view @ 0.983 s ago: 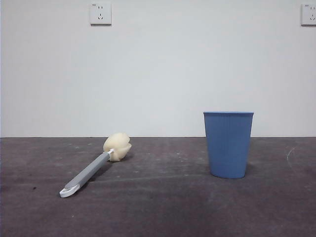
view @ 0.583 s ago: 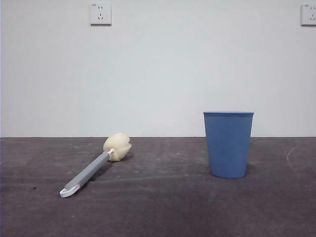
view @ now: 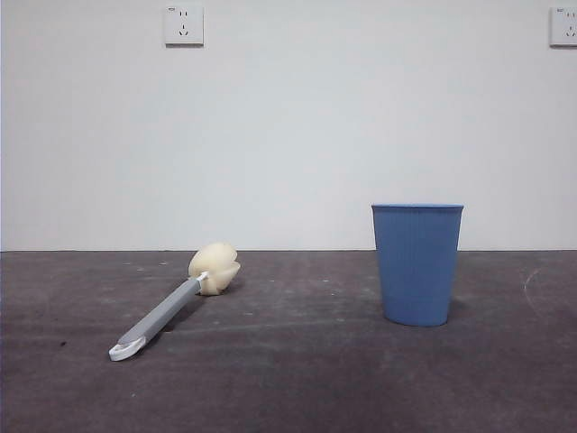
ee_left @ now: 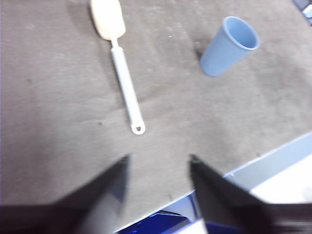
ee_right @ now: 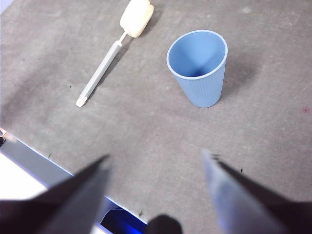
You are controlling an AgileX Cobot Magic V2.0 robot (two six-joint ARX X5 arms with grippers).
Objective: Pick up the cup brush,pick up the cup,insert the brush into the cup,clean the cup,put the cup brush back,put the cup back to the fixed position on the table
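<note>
The cup brush lies flat on the table at the left, cream sponge head toward the wall, white looped end toward the front. It also shows in the left wrist view and the right wrist view. The blue cup stands upright and empty at the right; it shows in the left wrist view and the right wrist view. My left gripper is open, high above the table, short of the brush's loop. My right gripper is open, high above the table, short of the cup. Neither arm shows in the front view.
A white wall with two sockets stands behind the table. The table's front edge with a pale strip shows in the left wrist view and in the right wrist view.
</note>
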